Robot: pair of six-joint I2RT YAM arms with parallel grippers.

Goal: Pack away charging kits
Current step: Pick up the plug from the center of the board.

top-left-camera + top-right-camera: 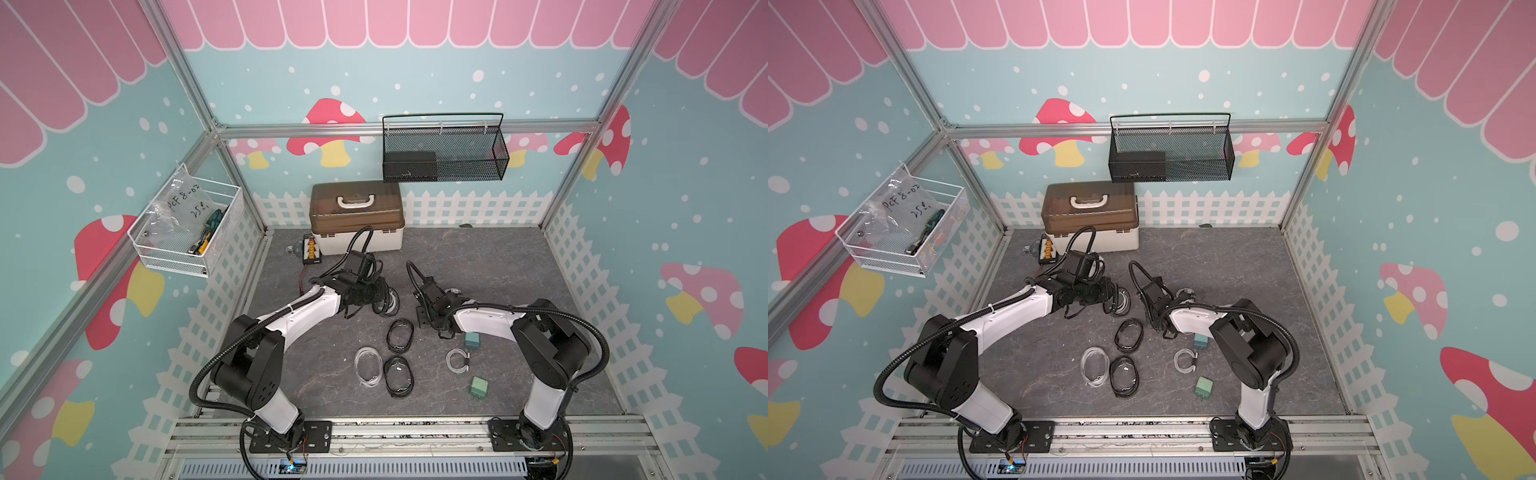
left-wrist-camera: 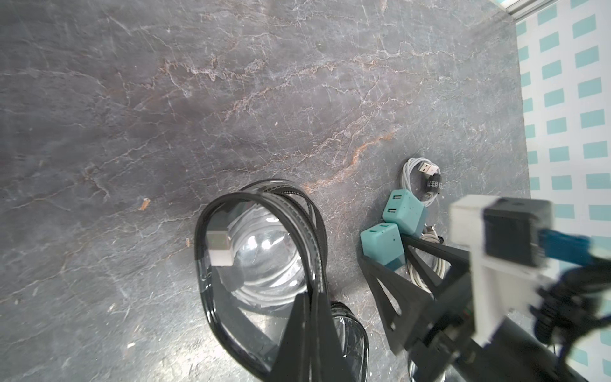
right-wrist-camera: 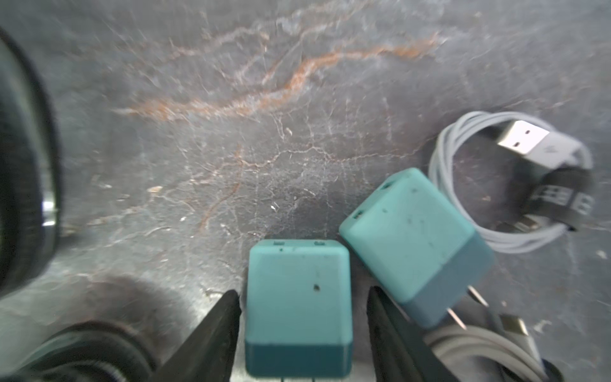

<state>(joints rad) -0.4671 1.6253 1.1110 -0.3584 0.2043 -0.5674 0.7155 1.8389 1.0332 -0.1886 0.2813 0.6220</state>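
Your right tool (image 3: 302, 307) stands part-open astride a small teal-green cube plug adapter (image 3: 297, 277), low over the dark stone-patterned desk (image 3: 231, 132), with a sliver of gap at each jaw. Close squarely on the cube's flat sides. Mind the second teal cube adapter (image 3: 410, 238) just beside one jaw, since a skewed squeeze could shove it into the coiled white cable (image 3: 496, 185). Your left tool (image 2: 305, 307) is clamped on the rim of the black-rimmed oval clear pouch (image 2: 264, 251), near the cubes. Present the pouch's mouth wide and angled toward the cube before carrying across.
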